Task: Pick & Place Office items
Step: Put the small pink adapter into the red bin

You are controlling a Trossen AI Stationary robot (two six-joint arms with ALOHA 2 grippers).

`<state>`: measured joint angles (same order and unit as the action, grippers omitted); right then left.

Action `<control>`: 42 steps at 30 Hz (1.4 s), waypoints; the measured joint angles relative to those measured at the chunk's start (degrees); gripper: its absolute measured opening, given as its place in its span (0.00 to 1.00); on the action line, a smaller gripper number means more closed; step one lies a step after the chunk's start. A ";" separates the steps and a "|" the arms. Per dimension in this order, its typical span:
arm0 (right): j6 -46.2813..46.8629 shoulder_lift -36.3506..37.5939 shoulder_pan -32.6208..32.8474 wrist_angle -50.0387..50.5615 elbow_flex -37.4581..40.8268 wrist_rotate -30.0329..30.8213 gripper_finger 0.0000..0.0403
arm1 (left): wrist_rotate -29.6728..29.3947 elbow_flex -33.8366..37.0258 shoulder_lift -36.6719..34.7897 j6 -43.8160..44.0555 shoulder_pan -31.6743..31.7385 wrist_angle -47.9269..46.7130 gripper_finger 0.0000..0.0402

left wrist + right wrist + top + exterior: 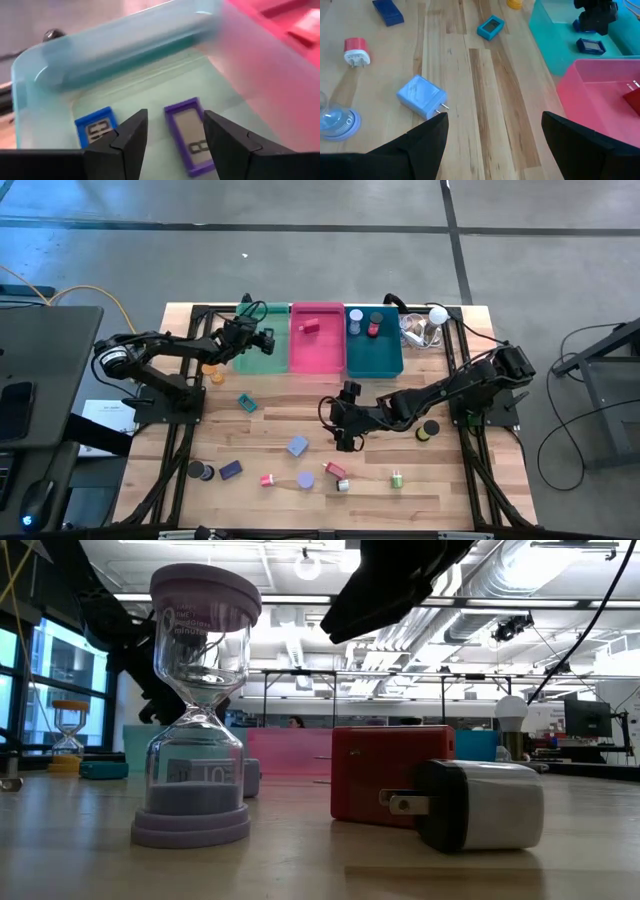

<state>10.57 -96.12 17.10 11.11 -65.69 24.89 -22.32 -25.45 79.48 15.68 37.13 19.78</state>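
Observation:
My left gripper [175, 120] hangs open inside the green bin [252, 352] at the table's far left. A small purple display block [189, 135] lies flat on the bin floor below the gap between its fingers. A blue display block [96, 127] lies beside it. My right gripper [495, 120] is open above the bare wood at mid-table [346, 430], with nothing between its fingers. Closest to it is a light blue plug block [422, 97]. Other office items dot the near half of the table: a teal block [246, 402], a lavender hourglass [195, 710] and a red plug [356, 52].
A pink bin [317, 340] and a teal bin [374, 345] stand beside the green one along the far edge. A white bulb with clear clutter [430, 320] sits far right. A dark roll [428, 429] lies under my right arm. A red block [390, 775] and a white plug [480, 802] lie near the front.

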 joint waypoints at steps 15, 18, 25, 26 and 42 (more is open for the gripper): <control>-0.51 0.00 -0.28 -0.22 0.00 0.14 0.77 | 15.53 -12.06 -20.03 -7.48 -20.19 -32.15 0.47; -0.85 0.02 -0.26 -0.24 0.00 0.13 0.77 | 24.21 -13.06 -22.83 -13.38 -27.15 -37.15 0.47; -0.94 0.02 -0.26 -0.24 0.00 0.04 0.77 | 27.21 -13.06 -24.16 -12.34 -46.45 -38.81 0.47; -0.90 0.02 -0.26 -0.24 0.00 0.02 0.77 | 25.86 -13.06 -23.54 -11.44 -49.37 -38.76 0.47; -0.72 0.09 -0.24 -2.05 0.00 -4.48 0.77 | -2.94 -16.09 -7.26 2.65 -80.57 -26.31 0.47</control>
<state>9.85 -96.03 16.86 9.06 -65.69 20.40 -25.26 -41.54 72.23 18.33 -43.44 -6.53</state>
